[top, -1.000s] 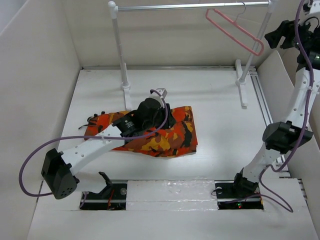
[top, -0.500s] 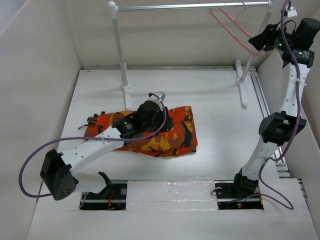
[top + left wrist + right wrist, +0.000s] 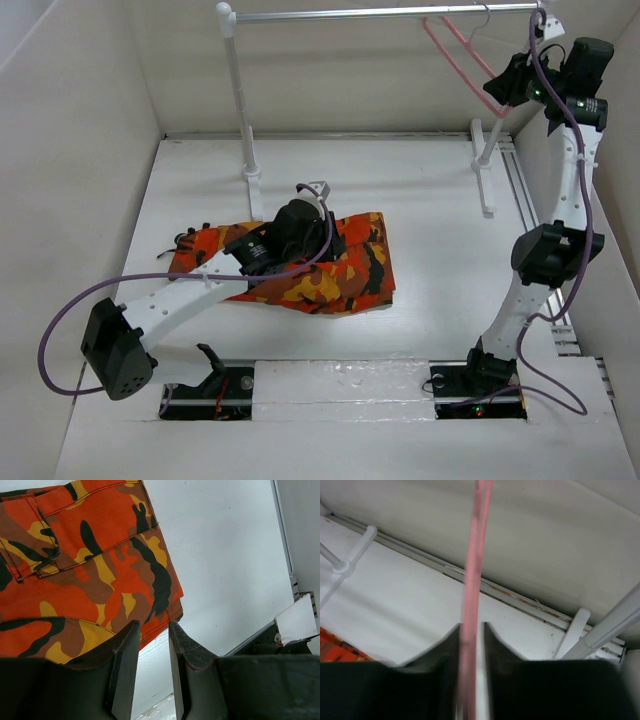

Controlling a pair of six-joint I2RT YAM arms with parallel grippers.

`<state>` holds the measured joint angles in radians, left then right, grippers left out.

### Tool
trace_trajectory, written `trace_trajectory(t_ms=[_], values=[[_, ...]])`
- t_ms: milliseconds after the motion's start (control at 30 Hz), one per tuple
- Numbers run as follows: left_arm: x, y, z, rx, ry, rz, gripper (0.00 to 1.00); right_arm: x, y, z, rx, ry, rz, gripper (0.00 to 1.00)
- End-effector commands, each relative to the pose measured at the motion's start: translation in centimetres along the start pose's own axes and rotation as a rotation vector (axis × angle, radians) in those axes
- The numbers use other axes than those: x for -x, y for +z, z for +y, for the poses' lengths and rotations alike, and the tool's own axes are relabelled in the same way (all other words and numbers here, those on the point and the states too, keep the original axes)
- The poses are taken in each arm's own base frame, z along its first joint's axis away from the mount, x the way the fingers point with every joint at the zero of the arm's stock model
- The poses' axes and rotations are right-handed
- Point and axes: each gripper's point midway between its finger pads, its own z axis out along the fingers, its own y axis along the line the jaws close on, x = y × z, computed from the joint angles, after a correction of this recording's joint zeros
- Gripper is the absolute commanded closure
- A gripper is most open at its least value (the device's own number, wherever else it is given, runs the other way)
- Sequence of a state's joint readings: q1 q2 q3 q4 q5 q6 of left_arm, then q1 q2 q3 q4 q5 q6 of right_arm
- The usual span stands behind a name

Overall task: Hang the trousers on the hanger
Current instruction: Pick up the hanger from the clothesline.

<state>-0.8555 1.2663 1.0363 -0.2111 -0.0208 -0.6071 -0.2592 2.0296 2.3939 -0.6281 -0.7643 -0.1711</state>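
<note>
Seemingly clenched on the hanger [image 3: 472, 570] above the table's [image 3: 430, 220] far right corner, right end effector [image 3: 470, 628] set for unhooking; left end effector [image 3: 150, 627] narrowly parted, empty, over the trousers [image 3: 75, 565].

In the top view we find the left arm [image 3: 200, 285] covering the middle of the trousers [image 3: 355, 275]. In the left wrist view the trousers run off the upper and left edges. In the right wrist view the hanger [image 3: 471, 575] is blurred and leaves the upper edge. We see the right gripper [image 3: 471, 627] closing on it.
</note>
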Motion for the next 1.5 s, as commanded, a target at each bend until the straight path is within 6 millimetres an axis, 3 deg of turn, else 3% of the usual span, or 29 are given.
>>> trace_trajectory(t_ms=[0, 67, 100, 167, 300, 333, 400, 567, 600, 667, 700, 767, 800, 833, 900, 933, 1033, 1100, 1267, 1333, 1367, 1400, 1467], values=[[1.8, -1.1, -0.8, -0.016, -0.019, -0.055, 0.75, 3.5, -0.7, 2.0, -0.029, -0.118, -0.054, 0.92], [1.9, -1.3, -0.8, -0.018, -0.024, -0.061, 0.75, 4.1, -0.8, 2.1, -0.064, -0.134, -0.066, 0.95], [1.9, -1.3, -0.8, -0.016, -0.027, -0.063, 0.75, 5.7, -1.6, 3.0, -0.085, -0.164, -0.097, 1.0], [2.1, -1.4, -1.0, -0.019, -0.041, -0.063, 0.74, 7.3, -1.7, 4.0, -0.141, -0.193, -0.128, 1.0], [4.4, -2.4, -1.1, -0.003, -0.068, -0.1, 0.69, 10.4, -3.3, 5.5, -0.238, -0.243, -0.188, 1.0], [5.0, -2.7, -1.4, -0.009, -0.069, -0.113, 0.65, 11.5, -4.6, 5.5, -0.294, -0.257, -0.21, 1.0], [6.3, -3.5, -2.2, -0.023, -0.066, -0.144, 0.55, 11.9, -5.3, 5.8, -0.325, -0.268, -0.219, 1.0], [8.6, -4.6, -4.4, -0.081, -0.07, -0.177, 0.47, 12.9, -7.7, 6.8, -0.368, -0.284, -0.25, 1.0], [9.7, -5.2, -5.6, -0.113, -0.072, -0.194, 0.46, 11.3, -7.5, 6.8, -0.362, -0.272, -0.206, 1.0], [9.8, -5.1, -6.1, -0.132, -0.07, -0.185, 0.46, 10.7, -7.6, 6.7, -0.367, -0.275, -0.192, 1.0], [10.8, -5.6, -6.9, -0.153, -0.072, -0.205, 0.44, 9.6, -7.6, 7.4, -0.359, -0.277, -0.187, 1.0], [11.1, -5.5, -7.9, -0.187, -0.068, -0.192, 0.42, 8.7, -7.8, 8.1, -0.354, -0.28, -0.196, 1.0], [12.0, -6.1, -8.8, -0.21, -0.067, -0.21, 0.41, 8.9, -8.9, 8.7, -0.358, -0.288, -0.219, 1.0], [12.4, -6.1, -9.2, -0.219, -0.065, -0.215, 0.41, 7.3, -8.0, 9.0, -0.341, -0.281, -0.201, 1.0], [13.3, -6.0, -10.3, -0.246, -0.06, -0.219, 0.41, 7.7, -8.6, 9.9, -0.335, -0.3, -0.24, 1.0], [13.4, -5.9, -10.6, -0.255, -0.056, -0.214, 0.4, 6.6, -8.0, 10.2, -0.322, -0.298, -0.224, 1.0], [13.9, -5.4, -11.4, -0.278, -0.056, -0.211, 0.4, 6.3, -7.6, 9.9, -0.323, -0.307, -0.224, 1.0], [14.2, -5.3, -12.1, -0.306, -0.065, -0.213, 0.4, 7.1, -7.6, 10.2, -0.309, -0.321, -0.25, 1.0], [15.5, -5.3, -13.3, -0.338, -0.089, -0.237, 0.4, 6.9, -8.2, 12.8, -0.259, -0.339, -0.269, 1.0], [16.6, -5.8, -14.1, -0.363, -0.102, -0.267, 0.41, 4.6, -7.7, 14.0, -0.239, -0.325, -0.21, 1.0], [16.8, -5.6, -14.3, -0.366, -0.106, -0.268, 0.41, 4.4, -8.4, 15.0, -0.234, -0.328, -0.21, 1.0], [17.7, -6.1, -14.9, -0.388, -0.11, -0.295, 0.41, 1.9, -7.9, 15.5, -0.221, -0.312, -0.162, 1.0], [18.1, -5.6, -15.4, -0.398, -0.126, -0.298, 0.41, -0.1, -7.9, 17.4, -0.202, -0.293, -0.14, 1.0]])
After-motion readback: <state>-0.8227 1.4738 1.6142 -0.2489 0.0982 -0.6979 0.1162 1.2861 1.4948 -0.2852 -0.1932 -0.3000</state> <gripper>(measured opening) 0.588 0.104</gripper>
